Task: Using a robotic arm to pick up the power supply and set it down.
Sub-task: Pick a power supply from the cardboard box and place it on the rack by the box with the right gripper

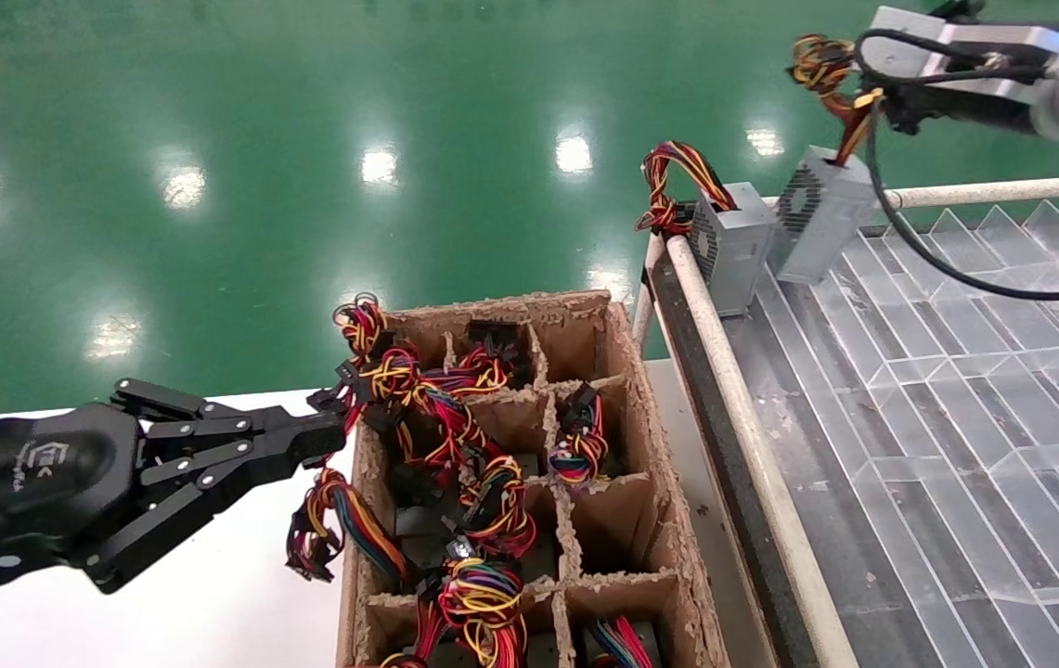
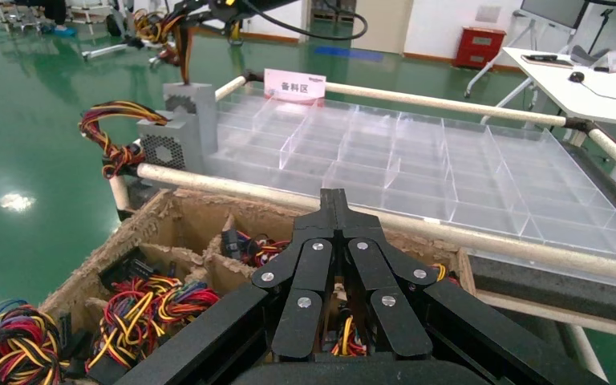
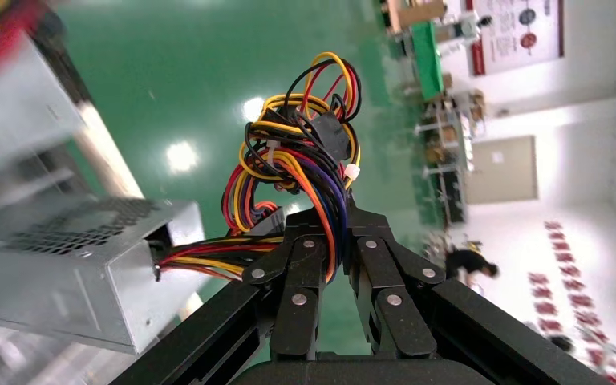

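Head view: right gripper point(image 1: 863, 107), black linkage jaws on a silver wrist block, is clamped on the yellow-orange wire bundle point(image 3: 305, 172) of the vented silver-grey metal power supply point(image 1: 819, 223), which hangs tilted over the far left corner of the clear plastic divider tray point(image 1: 956, 371), its underside hidden. Beside it stands a vented grey box point(image 1: 731, 243). Left gripper point(image 1: 329, 436), jaws shut and empty, sits at the ragged cardboard crate point(image 1: 678, 520).

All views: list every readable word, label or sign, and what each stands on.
"TEK": white logo on the left gripper's black body.
"备料区": white-and-pink sign on the tray rack's far rail; smaller print on it unreadable.
Wall posters behind the right gripper: too blurred.
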